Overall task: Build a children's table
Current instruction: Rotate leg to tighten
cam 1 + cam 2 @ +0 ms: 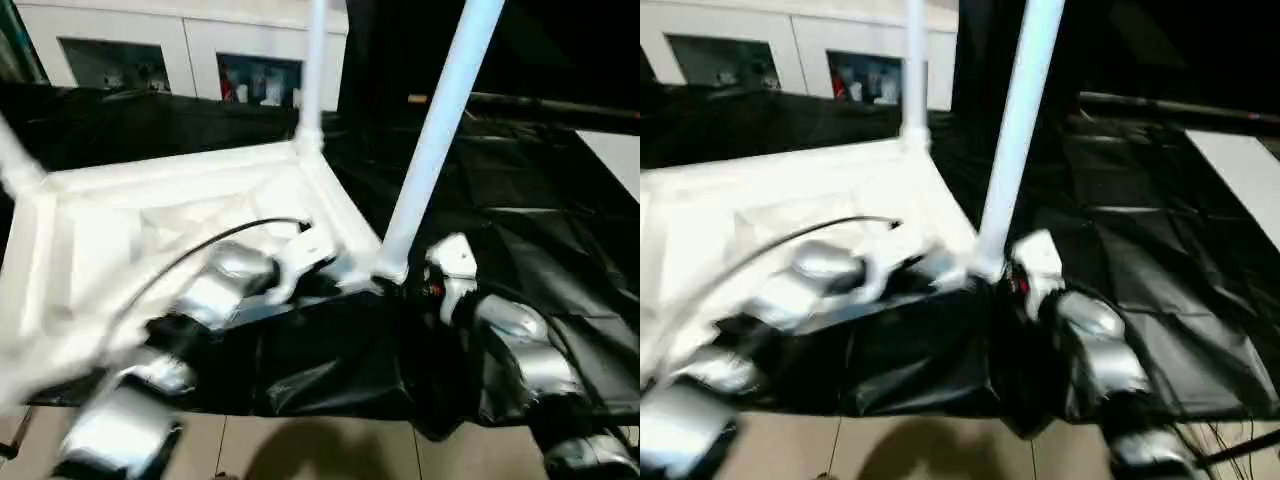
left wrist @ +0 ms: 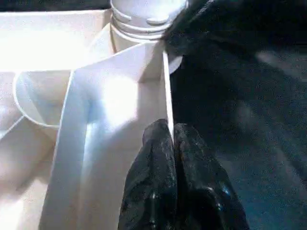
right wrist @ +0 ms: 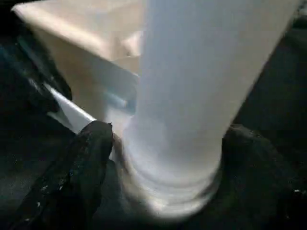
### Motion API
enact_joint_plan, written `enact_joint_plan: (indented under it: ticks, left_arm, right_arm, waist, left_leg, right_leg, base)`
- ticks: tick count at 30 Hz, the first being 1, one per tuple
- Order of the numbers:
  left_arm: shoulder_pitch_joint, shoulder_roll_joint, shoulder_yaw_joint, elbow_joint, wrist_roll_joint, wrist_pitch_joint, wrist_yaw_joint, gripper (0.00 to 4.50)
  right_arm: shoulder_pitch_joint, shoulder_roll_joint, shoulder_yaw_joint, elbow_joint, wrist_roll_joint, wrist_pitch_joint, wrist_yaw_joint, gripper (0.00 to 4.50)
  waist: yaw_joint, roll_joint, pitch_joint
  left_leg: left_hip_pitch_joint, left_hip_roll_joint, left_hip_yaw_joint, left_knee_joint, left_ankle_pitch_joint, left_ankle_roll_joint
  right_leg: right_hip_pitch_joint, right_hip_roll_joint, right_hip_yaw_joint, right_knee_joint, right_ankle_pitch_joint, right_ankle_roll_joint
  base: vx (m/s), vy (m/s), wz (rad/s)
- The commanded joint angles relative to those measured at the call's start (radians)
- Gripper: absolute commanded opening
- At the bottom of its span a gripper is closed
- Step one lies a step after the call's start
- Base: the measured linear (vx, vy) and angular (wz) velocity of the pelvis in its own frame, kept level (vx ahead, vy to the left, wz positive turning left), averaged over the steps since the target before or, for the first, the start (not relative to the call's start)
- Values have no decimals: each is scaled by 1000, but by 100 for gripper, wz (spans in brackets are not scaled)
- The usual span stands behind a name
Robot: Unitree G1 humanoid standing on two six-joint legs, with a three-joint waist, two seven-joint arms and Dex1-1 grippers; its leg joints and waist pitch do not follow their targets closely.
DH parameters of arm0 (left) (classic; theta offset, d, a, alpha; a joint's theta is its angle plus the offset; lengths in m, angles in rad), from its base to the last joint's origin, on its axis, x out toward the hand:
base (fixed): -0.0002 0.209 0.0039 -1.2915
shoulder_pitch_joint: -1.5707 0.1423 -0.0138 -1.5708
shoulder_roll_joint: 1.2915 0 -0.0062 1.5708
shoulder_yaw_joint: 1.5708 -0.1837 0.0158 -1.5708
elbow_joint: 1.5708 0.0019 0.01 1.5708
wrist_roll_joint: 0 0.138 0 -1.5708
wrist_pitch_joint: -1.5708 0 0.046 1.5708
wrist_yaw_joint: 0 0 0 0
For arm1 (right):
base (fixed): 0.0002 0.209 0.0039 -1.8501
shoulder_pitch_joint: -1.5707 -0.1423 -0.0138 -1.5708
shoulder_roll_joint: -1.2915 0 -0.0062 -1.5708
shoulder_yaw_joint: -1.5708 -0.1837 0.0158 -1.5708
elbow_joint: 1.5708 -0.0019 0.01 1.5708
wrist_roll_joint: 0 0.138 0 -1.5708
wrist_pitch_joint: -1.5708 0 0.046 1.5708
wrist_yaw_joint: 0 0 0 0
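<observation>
— On the black-draped work table [image 1: 520,200], what is lying?

— The children's table [image 1: 150,230] is lying upside down, ribbed underside up, with legs rising from its corners.

— What is the left gripper [image 2: 169,139] doing?

— It is pinching the thin rim wall near the corner, fingers closed on it.

— And the right gripper [image 3: 163,143]?

— Its fingers [image 3: 86,158] are standing apart on either side of the nearest leg [image 1: 435,140] at its base; whether they are pressing it, I cannot tell.

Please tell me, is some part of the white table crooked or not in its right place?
Yes. On the upturned table top, the near leg leans to one side, while the far leg stands nearly straight. The right claw has its fingers on either side of the near leg's base. Nothing looks broken.
</observation>
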Motion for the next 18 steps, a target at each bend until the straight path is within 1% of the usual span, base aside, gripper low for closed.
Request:
enact_joint_plan:
  ticks: [1,2,3,5,6,9,10,11,12,14,15,16,18]
  left_arm:
    - [42,17,-80,-15,10,14,-104,0]
    - [49,31,-77,-35,6,23,-120,0]
    - [56,45,-74,-52,4,30,-132,0]
    - [74,78,-67,-96,-8,42,-164,0]
    - [77,83,-65,-102,-9,43,-168,0]
    - [81,92,-61,-105,-10,44,-168,0]
    - [85,97,-58,-109,-9,44,-166,0]
    - [85,98,-57,-110,-10,45,-166,0]
    - [87,101,-55,-115,-13,50,-165,0]
    - [89,102,-50,-120,-16,57,-161,0]
    - [89,101,-49,-121,-16,57,-160,0]
    - [91,102,-49,-126,-16,61,-159,0]
    - [96,103,-50,-139,-18,69,-160,0]
  right_arm:
    - [7,-24,2,-41,6,6,40,371]
    - [14,-34,7,-54,11,11,53,371]
    - [21,-41,13,-68,17,15,66,371]
    - [38,-53,26,-96,38,26,114,371]
    - [42,-57,31,-102,44,32,131,371]
    - [50,-66,42,-111,42,40,157,371]
    - [55,-71,47,-114,39,47,174,354]
    - [56,-71,47,-115,39,48,177,354]
    - [59,-72,45,-115,39,50,184,345]
    - [59,-68,35,-116,48,60,191,327]
    - [58,-68,33,-115,50,61,192,327]
    - [58,-68,31,-117,54,64,193,318]
    - [60,-71,32,-122,60,67,195,294]
  waist:
    - [-4,2,-52]
    - [-1,4,-53]
    - [-2,1,-51]
    - [-2,1,-50]
    - [-4,0,-51]
    - [-6,0,-48]
    - [-6,-2,-47]
    - [-6,-3,-47]
    - [-7,-5,-47]
    - [-7,-4,-48]
    - [-7,-4,-48]
    - [-7,-4,-50]
    - [-7,-3,-50]
  left_leg:
    - [4,24,8,-52,-114,100]
    - [4,24,7,-52,-108,101]
    - [0,25,6,-53,-100,103]
    - [0,24,7,-53,-110,100]
    - [0,24,7,-54,-120,100]
    - [0,23,7,-55,-143,90]
    - [0,23,7,-57,-158,78]
    - [-1,23,6,-57,-160,73]
    - [-1,23,7,-56,-160,72]
    - [-1,22,6,-55,-140,73]
    - [-1,22,6,-55,-140,73]
    - [-1,22,6,-53,-120,77]
    - [0,22,7,-53,-115,81]
  right_leg:
    - [46,-46,45,-56,-2,-257]
    - [48,-46,44,-54,11,-261]
    - [51,-47,44,-52,22,-262]
    - [52,-49,44,-54,10,-259]
    - [53,-50,44,-54,-3,-256]
    - [51,-50,44,-60,-48,-249]
    - [51,-52,45,-63,-90,-236]
    - [52,-53,45,-65,-105,-227]
    - [52,-53,46,-65,-106,-225]
    - [51,-51,46,-62,-87,-226]
    - [51,-51,46,-62,-87,-226]
    - [52,-50,45,-58,-52,-233]
    - [52,-50,45,-56,-39,-239]
  base:
    - [0,0,0]
    - [0,0,0]
    - [0,0,0]
    - [0,0,0]
    - [0,0,0]
    - [0,0,0]
    - [0,0,0]
    - [0,0,0]
    - [0,0,0]
    - [0,0,0]
    - [0,0,0]
    - [0,0,0]
    - [0,0,0]
